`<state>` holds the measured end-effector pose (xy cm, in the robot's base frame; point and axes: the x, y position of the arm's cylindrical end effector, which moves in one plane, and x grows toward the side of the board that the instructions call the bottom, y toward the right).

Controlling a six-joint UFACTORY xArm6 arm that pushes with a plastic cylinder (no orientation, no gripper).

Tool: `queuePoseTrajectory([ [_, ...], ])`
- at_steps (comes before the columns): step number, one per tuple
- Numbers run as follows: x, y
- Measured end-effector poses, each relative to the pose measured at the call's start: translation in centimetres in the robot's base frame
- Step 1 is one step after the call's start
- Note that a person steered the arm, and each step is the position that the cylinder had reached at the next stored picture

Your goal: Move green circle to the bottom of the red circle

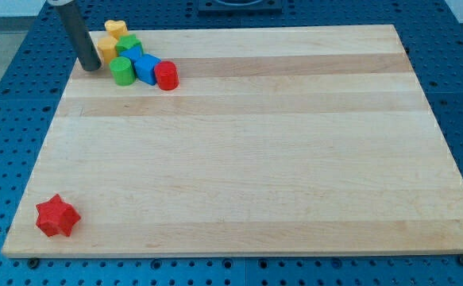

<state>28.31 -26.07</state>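
The green circle stands in a tight cluster at the view's top left of the wooden board. The red circle stands at the right end of that cluster, with a blue block between the two. My tip rests on the board just left of the cluster, a short way left of the green circle, beside a yellow block.
The cluster also holds a yellow heart, a second green block and another blue block. A red star lies at the view's bottom left corner. The board's top left edge is close to my tip.
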Motion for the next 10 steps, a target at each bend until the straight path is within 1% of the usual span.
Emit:
queuePoseTrajectory([
  [1,-1.6,1.4],
  [3,-1.9,3.1],
  [4,-1.7,1.5],
  [5,-1.2,-2.2],
  [6,-0.4,-3.5],
  [7,0.8,-2.1],
  [8,0.9,1.4],
  [9,1.9,3.4],
  [10,4.1,4.9],
])
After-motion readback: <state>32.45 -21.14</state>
